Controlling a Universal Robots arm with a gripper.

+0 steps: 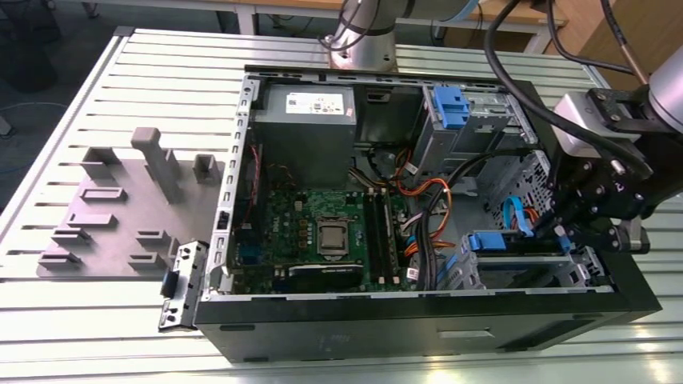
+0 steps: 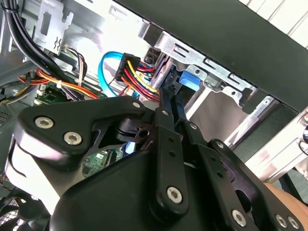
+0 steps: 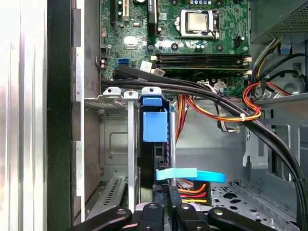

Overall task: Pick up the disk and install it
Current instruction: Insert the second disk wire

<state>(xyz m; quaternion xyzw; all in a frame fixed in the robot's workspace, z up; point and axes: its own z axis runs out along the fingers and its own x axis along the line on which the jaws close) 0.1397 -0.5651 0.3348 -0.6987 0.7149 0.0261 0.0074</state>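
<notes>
One disk (image 3: pixel 155 126) stands on edge in the drive cage (image 3: pixel 115 144) of the open computer case (image 1: pixel 427 320), and the tool (image 3: pixel 167 202) sits right against it, fingers pinched together on its rear edge.

Work surface: a slatted pale metal table (image 1: pixel 160 72) is seen across most of the exterior view.
Floor: dark grey flooring (image 1: pixel 43 48) is seen at the upper left.
Furniture: a wooden panel (image 1: pixel 581 32) is seen at the upper right.
Light: even, diffuse lighting is cast.
</notes>
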